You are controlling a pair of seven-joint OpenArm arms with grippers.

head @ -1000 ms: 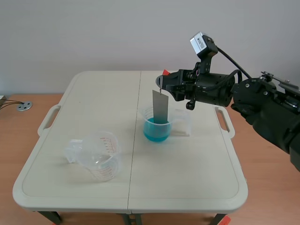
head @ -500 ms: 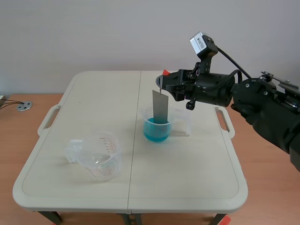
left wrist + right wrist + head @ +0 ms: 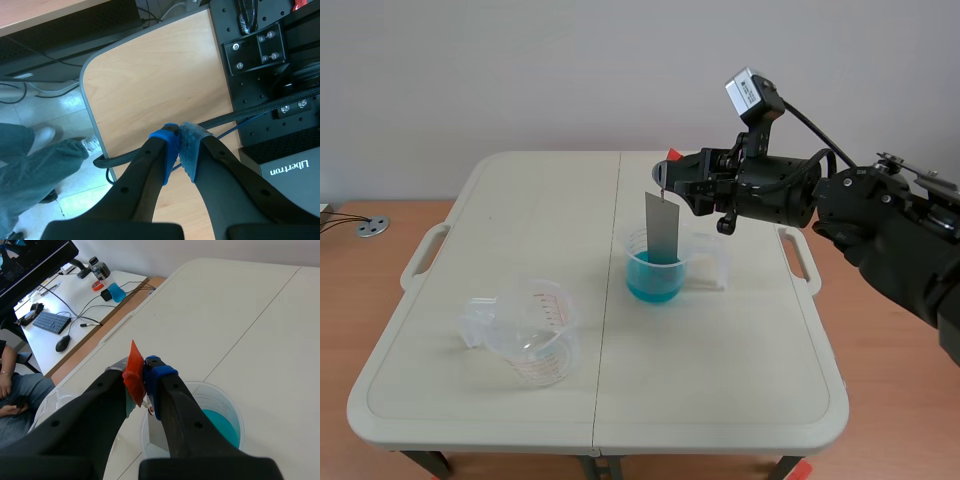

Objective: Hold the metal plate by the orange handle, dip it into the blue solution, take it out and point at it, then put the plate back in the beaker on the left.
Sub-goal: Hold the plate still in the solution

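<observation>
The metal plate (image 3: pixel 661 228) hangs upright from its orange handle (image 3: pixel 134 374), which the right gripper (image 3: pixel 143 374) clamps between its pads. The plate's lower end is inside the rim of the beaker (image 3: pixel 655 272) of blue solution near the middle of the table (image 3: pixel 740 350). The empty beaker (image 3: pixel 525 335) stands well apart to the left, and the left gripper (image 3: pixel 179 145), off the table over a wooden desktop (image 3: pixel 150 75), has its pads pressed together on nothing.

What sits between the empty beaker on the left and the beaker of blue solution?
Nothing: in the scene view only bare table, crossed by its centre seam, separates the empty beaker from the beaker of blue solution.
</observation>
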